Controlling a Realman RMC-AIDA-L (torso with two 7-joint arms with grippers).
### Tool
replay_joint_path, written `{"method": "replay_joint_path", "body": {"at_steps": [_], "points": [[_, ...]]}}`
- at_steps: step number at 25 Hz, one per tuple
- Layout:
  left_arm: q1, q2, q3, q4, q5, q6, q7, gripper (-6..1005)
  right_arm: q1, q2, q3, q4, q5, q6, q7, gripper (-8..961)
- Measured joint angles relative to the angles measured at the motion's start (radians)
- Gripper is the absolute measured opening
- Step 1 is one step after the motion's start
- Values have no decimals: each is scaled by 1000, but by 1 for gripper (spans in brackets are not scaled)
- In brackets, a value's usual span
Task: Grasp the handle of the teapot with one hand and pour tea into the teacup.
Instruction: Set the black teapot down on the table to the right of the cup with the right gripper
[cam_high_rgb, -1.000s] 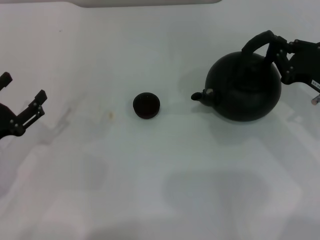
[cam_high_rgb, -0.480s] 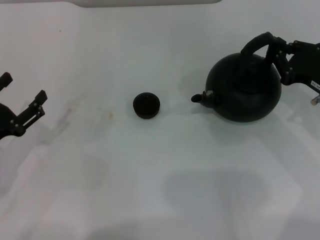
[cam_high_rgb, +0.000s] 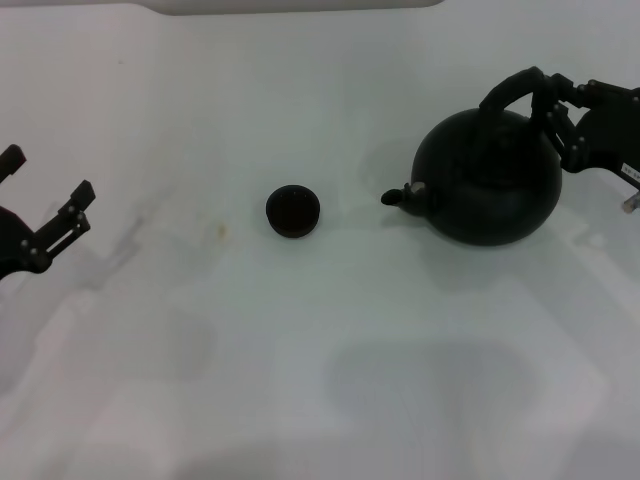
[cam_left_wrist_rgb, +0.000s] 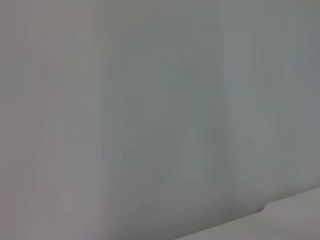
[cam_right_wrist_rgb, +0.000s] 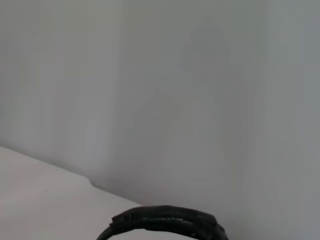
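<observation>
The matte black teapot (cam_high_rgb: 490, 180) stands at the right in the head view, its short spout (cam_high_rgb: 400, 196) pointing left toward the teacup (cam_high_rgb: 293, 211). The small black teacup sits near the middle of the white table. The black hoop handle (cam_high_rgb: 512, 88) arches over the pot. My right gripper (cam_high_rgb: 552, 100) is at the handle's right end, its fingers closed around it. The right wrist view shows only the top arc of the handle (cam_right_wrist_rgb: 165, 218). My left gripper (cam_high_rgb: 46, 172) is open and empty at the far left edge.
The white table (cam_high_rgb: 320, 350) spreads around both things. A pale raised edge (cam_high_rgb: 300, 5) runs along the back. The left wrist view shows only white surface (cam_left_wrist_rgb: 150, 125).
The teapot has shifted very slightly, with its spout a touch lower and the handle leaning a little left. The left arm has not moved.
</observation>
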Motion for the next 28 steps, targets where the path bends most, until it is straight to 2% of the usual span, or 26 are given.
{"method": "replay_joint_path", "body": {"at_steps": [22,27,28], "points": [[0,0,5,1,0,0,0,873,0,-18,9,55,2,-49,13,235],[0,0,5,2,0,0,0,872,-4,-14,51,67,0,-52,21,324],[0,0,5,2,0,0,0,872,-7,-15,52,68,0,-53,22,397]]}}
